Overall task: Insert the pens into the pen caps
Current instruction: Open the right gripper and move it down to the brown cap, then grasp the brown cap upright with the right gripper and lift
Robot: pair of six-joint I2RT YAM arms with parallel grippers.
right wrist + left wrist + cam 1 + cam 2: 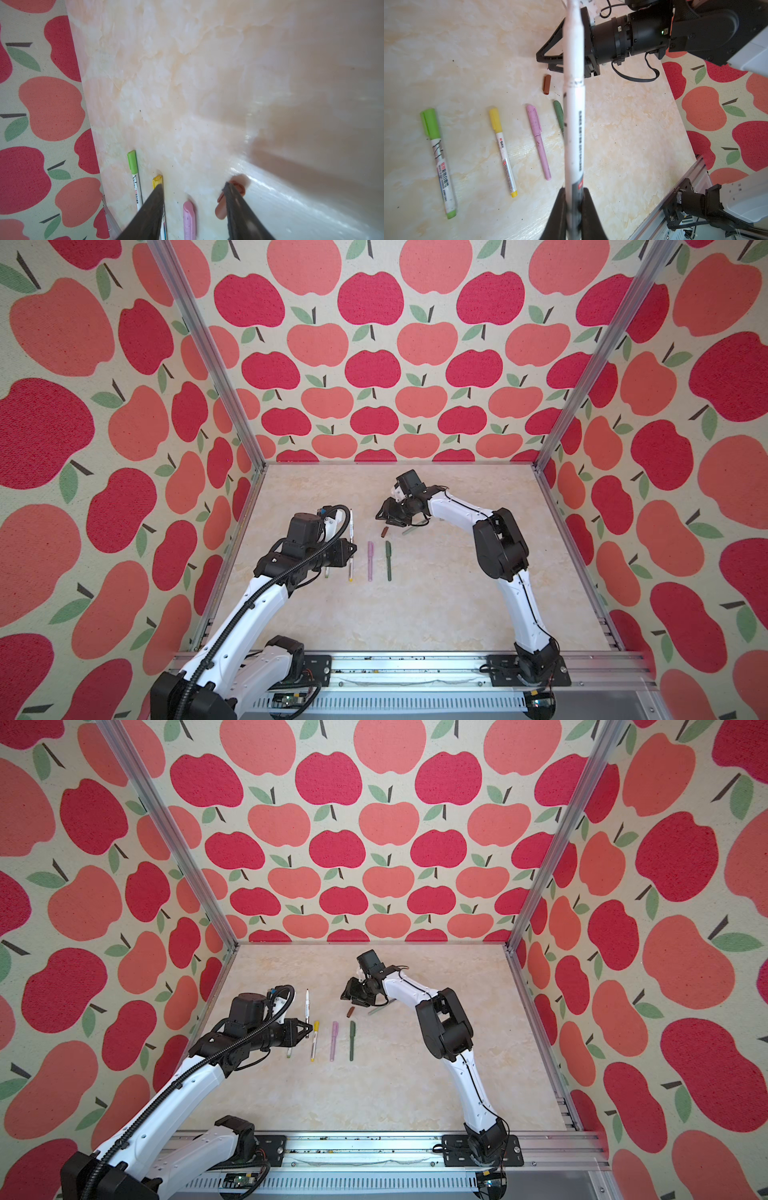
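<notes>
Above the marbled table (415, 614), clamped shut in the left gripper (574, 190): the white pen (574, 124), clear of the surface. In the right gripper (193, 184), jaws apart, nothing between them. Flat in a row: lime-capped pen (438, 160), yellow-capped pen (503, 151), pink pen (538, 143), green pen (352, 1040). Just beside one of the right gripper's fingers (235, 203), partly hidden by it: the brown cap (547, 84).

I see lime-capped pen (438, 160), yellow-capped pen (503, 151), pink pen (538, 141) and dark green pen (558, 116) lying side by side, brown cap (547, 84) loose nearby, white pen (574, 124) uncapped in my left claw (574, 199).
</notes>
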